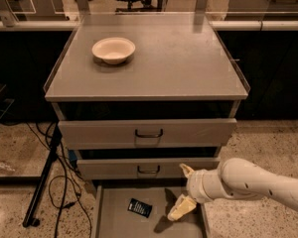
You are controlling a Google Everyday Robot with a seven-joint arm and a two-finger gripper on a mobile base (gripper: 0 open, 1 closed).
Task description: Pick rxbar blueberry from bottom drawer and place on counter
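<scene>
While the bottom drawer (107, 221) stands open at the foot of the grey cabinet, the rxbar blueberry (139, 208) lies flat on its grey floor, near the middle of what shows of the drawer and turned a little askew, with white lettering on the dark wrapper. Over the right part of the bottom drawer hangs the tool (176, 192), its two cream fingers spread wide and holding nothing: one finger (185, 170) points up toward the front of the drawer above, the other (181, 208) slants down toward the drawer floor. Just beside the rxbar blueberry on its right, the tool is apart from it, with bare floor between them. A dark shadow (161, 224) lies on the floor under the lower finger. The white arm (253, 185) reaches in from the right of the bottom drawer, crossing above its right wall. Above the bottom drawer sit two shut drawers, the middle drawer (114, 168) and the top drawer (99, 132), each with a dark handle at its centre. Higher up is the counter (184, 58), a flat grey top with thin raised side edges, bearing a pale bowl (113, 49) near its back left corner. Left of the bottom drawer, black cables (64, 182) trail over the speckled floor (15, 148) beside a black stand leg (41, 185).
</scene>
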